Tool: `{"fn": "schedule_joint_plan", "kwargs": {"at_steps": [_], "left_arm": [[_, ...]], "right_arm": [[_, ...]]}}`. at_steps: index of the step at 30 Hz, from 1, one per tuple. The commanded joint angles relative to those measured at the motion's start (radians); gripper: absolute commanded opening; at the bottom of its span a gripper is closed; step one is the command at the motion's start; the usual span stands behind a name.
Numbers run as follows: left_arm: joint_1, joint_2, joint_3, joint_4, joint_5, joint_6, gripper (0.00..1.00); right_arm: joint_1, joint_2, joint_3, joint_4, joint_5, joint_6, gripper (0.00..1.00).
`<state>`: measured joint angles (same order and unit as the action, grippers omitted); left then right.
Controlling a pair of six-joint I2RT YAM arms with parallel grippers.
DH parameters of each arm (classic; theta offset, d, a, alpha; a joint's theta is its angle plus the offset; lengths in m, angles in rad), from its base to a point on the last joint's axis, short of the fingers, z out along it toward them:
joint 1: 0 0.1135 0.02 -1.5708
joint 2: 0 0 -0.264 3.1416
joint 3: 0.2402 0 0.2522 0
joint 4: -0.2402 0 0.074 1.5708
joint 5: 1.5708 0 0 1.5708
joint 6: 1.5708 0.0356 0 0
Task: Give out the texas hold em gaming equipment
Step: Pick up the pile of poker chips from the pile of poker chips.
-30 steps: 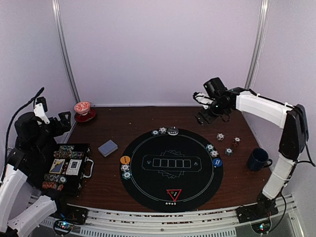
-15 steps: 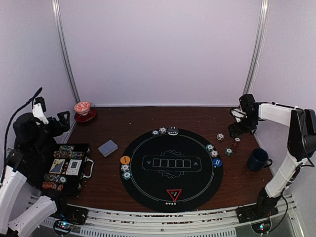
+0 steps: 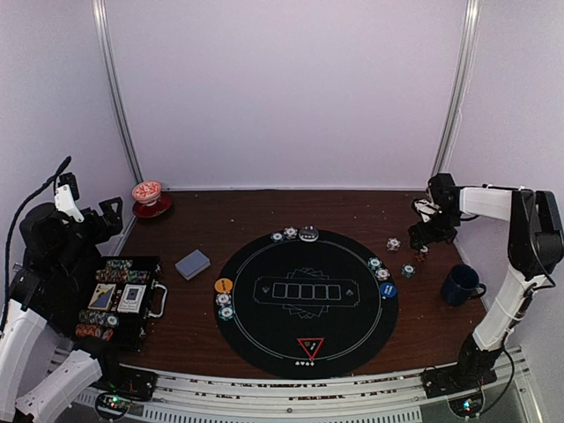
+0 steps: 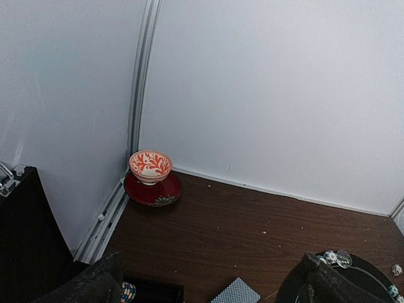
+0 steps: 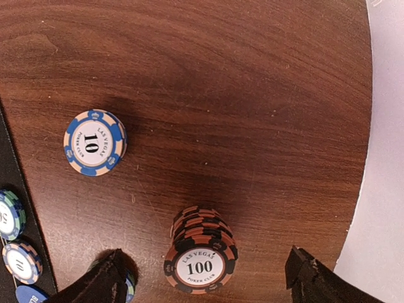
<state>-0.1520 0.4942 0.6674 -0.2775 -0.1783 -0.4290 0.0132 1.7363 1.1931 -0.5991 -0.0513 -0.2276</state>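
A lab booth — bare white wall panels [image 3: 282, 88], aluminium corner posts [image 3: 119, 97], wooden table [image 3: 264, 207].

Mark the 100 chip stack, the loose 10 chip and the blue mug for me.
100 chip stack [image 5: 201, 265], right wrist view, on its top label.
10 chip [image 5: 95, 142], right wrist view, on its face centre.
blue mug [image 3: 459, 284], top external view, on its body.

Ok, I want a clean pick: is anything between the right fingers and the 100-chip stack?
Nothing visible. The 100-chip stack stands on bare wood between the right fingers, which are spread wider than it; the blue 10 chip lies apart. Another chip shows beside one finger, mostly hidden.
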Motion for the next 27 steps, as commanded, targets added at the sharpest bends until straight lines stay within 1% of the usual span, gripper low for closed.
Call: {"fn": "schedule_joint_plan", "kwargs": {"at_steps": [1,8,15,20,27], "left_arm": [[0.009,-0.005,-0.008,0.052,-0.002,-0.001,0.98],[0.008,-0.006,-0.006,0.052,0.001,-0.001,0.98],[0.009,-0.007,-0.006,0.053,0.001,-0.001,0.98],[0.010,-0.007,-0.006,0.052,0.001,-0.001,0.98],[0.010,-0.008,-0.006,0.052,0.002,-0.001,0.98]], "right_arm": [[-0.030,0.018,-0.001,0.010,-0.015,0.017,0.87],[-0.045,0.027,-0.018,-0.015,-0.045,-0.015,0.84],[-0.045,0.037,-0.021,-0.037,-0.064,-0.034,0.77],[-0.045,0.040,-0.024,-0.038,-0.064,-0.036,0.74],[-0.045,0.062,-0.020,-0.046,-0.071,-0.039,0.65]]}}
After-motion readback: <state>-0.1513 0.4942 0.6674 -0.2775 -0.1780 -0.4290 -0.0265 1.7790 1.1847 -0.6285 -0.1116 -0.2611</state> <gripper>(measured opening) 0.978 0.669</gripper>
